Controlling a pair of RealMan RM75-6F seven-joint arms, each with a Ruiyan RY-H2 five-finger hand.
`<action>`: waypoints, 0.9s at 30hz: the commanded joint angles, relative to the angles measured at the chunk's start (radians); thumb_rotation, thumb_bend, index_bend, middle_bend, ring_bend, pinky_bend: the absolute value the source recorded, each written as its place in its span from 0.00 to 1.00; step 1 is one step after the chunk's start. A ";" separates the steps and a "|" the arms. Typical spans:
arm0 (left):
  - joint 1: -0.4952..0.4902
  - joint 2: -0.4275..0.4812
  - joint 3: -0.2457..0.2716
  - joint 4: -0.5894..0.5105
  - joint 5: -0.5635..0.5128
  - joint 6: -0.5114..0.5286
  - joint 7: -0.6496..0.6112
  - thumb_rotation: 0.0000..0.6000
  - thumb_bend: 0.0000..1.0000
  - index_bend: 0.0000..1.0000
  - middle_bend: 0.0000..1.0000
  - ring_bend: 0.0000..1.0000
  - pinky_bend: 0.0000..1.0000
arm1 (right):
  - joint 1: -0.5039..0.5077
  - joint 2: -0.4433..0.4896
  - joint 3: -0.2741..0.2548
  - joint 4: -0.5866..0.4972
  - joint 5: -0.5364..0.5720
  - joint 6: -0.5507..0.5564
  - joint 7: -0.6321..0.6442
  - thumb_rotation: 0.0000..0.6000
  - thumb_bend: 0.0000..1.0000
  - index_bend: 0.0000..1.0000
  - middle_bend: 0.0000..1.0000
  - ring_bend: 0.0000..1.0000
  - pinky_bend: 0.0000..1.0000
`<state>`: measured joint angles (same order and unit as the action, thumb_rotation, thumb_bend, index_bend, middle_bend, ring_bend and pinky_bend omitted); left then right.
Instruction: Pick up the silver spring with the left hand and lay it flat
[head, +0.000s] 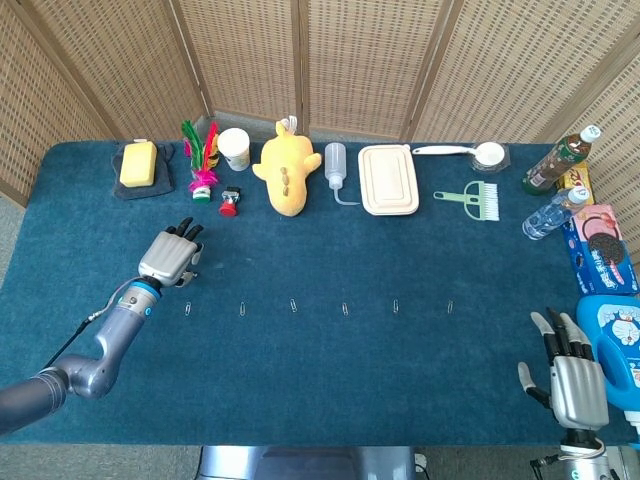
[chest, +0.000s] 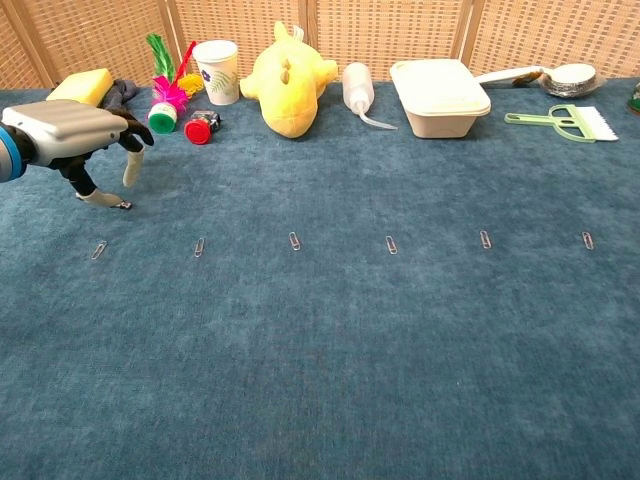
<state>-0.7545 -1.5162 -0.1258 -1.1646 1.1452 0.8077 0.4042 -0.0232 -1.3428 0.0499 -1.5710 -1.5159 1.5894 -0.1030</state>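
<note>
The silver spring (chest: 122, 205) lies flat on the blue cloth at the far left; only its right end shows past the thumb. My left hand (chest: 70, 130) hovers low over it with the fingers spread. The thumb tip (chest: 95, 197) is down on the spring and another fingertip (chest: 128, 172) hangs just above it, so nothing is pinched. In the head view the left hand (head: 168, 258) covers the spring. My right hand (head: 578, 385) hovers at the table's near right corner, fingers apart and empty.
A row of paper clips (chest: 294, 241) runs across the middle. Along the back stand a yellow sponge (chest: 82, 84), feather shuttlecock (chest: 166, 95), red cap (chest: 200, 128), paper cup (chest: 217, 72), yellow plush (chest: 288, 75), squeeze bottle (chest: 358, 88) and lunch box (chest: 438, 95). A blue bottle (head: 618, 355) stands beside the right hand.
</note>
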 joint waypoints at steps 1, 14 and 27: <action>-0.002 0.011 0.005 -0.010 -0.009 -0.013 0.004 1.00 0.44 0.47 0.14 0.02 0.23 | 0.000 0.000 0.001 0.001 0.000 -0.001 0.001 1.00 0.39 0.12 0.11 0.06 0.14; -0.005 0.031 0.018 -0.031 -0.017 -0.022 -0.011 0.97 0.53 0.45 0.13 0.01 0.22 | -0.001 -0.001 0.002 0.005 0.002 -0.003 0.006 1.00 0.39 0.12 0.11 0.06 0.14; -0.020 0.010 0.021 -0.010 -0.032 -0.028 0.003 0.97 0.56 0.46 0.13 0.01 0.22 | -0.006 -0.002 0.002 0.010 0.008 -0.005 0.009 1.00 0.39 0.12 0.11 0.06 0.14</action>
<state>-0.7738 -1.5055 -0.1054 -1.1742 1.1141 0.7807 0.4062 -0.0290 -1.3452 0.0516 -1.5611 -1.5082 1.5846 -0.0936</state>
